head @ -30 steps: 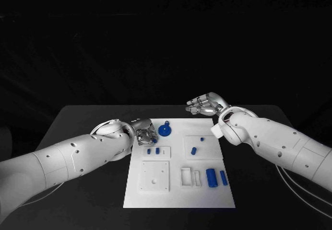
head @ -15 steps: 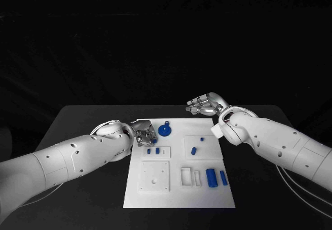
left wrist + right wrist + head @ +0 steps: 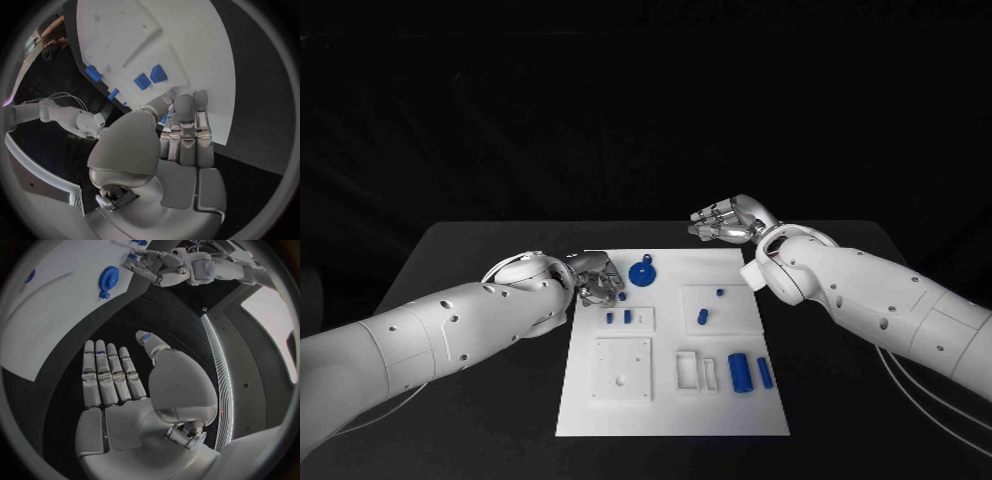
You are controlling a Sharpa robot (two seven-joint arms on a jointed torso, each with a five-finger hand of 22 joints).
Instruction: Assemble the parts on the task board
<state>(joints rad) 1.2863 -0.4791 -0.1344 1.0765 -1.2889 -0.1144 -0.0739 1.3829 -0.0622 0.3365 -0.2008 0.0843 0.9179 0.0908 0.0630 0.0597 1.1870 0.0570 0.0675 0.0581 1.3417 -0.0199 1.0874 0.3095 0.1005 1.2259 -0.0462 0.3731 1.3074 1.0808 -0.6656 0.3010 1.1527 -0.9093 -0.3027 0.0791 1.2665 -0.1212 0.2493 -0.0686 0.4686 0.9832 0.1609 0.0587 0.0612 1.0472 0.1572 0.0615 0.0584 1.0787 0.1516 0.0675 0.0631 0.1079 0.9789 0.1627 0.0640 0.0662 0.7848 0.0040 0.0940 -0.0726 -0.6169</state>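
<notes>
The white task board [image 3: 668,420] lies in the middle of the table, and a round blue gear part [image 3: 642,271] sits near its far edge. My left hand [image 3: 599,277] hovers low over the board's left edge just beside the gear, fingers curled and close together [image 3: 184,130]. A small blue bit [image 3: 164,119] shows between its thumb and fingers; whether it is held I cannot tell. My right hand [image 3: 726,222] hangs above the table beyond the board's far edge, fingers slightly curled and close together, thumb apart, and empty [image 3: 119,385]. The gear [image 3: 109,277] and left hand [image 3: 159,265] also show from the right wrist.
Small blue pegs [image 3: 627,315] stand in a block at the board's left. Two more blue pieces [image 3: 704,315] sit in a square plate on the right. Two blue cylinders [image 3: 738,371] lie near the front right, beside white frames [image 3: 689,367] and a white square plate [image 3: 622,367].
My left hand has moved slightly down and sideways at the board's left edge. The right hand and the parts on the board have kept still.
</notes>
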